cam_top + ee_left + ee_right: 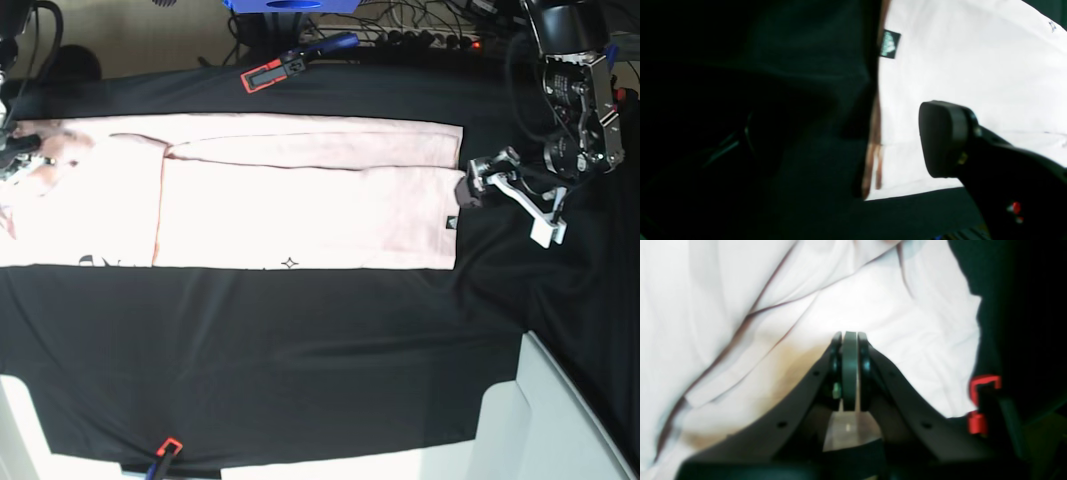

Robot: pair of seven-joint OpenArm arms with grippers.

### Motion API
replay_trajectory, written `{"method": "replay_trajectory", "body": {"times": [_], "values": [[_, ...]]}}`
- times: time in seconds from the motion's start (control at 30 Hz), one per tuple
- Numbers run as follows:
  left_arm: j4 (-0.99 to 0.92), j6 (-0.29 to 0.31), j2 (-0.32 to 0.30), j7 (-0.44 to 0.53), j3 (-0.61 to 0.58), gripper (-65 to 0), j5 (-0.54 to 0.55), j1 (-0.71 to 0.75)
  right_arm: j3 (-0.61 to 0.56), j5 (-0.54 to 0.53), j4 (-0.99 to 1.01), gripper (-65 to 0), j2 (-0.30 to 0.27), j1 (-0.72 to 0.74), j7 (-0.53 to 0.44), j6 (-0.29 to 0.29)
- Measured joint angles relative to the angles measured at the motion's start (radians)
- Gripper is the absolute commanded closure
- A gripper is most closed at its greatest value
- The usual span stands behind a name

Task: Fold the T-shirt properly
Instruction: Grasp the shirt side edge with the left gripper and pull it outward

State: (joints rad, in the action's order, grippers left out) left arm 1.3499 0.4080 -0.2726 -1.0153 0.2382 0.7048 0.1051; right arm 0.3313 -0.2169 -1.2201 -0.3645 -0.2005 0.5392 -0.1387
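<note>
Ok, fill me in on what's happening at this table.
A two-armed robot is partway through folding a pale pink T-shirt on a black cloth. The shirt lies in a long folded strip, with some creased, uneven layers toward the robot's right. The left gripper is open over the shirt's end edge, near the small dark label, and holds nothing. The right gripper is shut above the fabric at the other end; whether it pinches any cloth is unclear.

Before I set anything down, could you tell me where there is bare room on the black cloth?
The broad stretch of cloth below the T-shirt in the base view is bare. It's crowded along the shirt's right end, where the left claw hovers.
</note>
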Motion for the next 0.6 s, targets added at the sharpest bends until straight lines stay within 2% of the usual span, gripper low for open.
{"method": "replay_trajectory", "body": {"times": [0.1, 0.4, 0.5, 0.6], "values": [[-0.002, 0.003, 0.006, -0.006, -0.077, -58.8, -0.004, -0.011, 0.0, 0.0, 0.0, -0.6, 0.011, 0.0, 0.0, -0.002], [-0.038, 0.008, 0.034, 0.001, -0.089, -57.3, -0.003, -0.024, 0.0, 0.0, 0.0, -0.4, 0.013, -0.014, 0.002, -0.003], [-0.083, 0.01, 0.041, 0.022, -0.087, -57.3, 0.008, -0.04, 0.0, 0.0, -0.001, -0.4, 0.01, -0.016, 0.0, 0.0], [-0.12, 0.011, 0.052, 0.089, -0.087, -57.3, 0.011, -0.051, 0.0, 0.0, -0.001, -0.4, 0.011, -0.016, 0.0, -0.001]]}}
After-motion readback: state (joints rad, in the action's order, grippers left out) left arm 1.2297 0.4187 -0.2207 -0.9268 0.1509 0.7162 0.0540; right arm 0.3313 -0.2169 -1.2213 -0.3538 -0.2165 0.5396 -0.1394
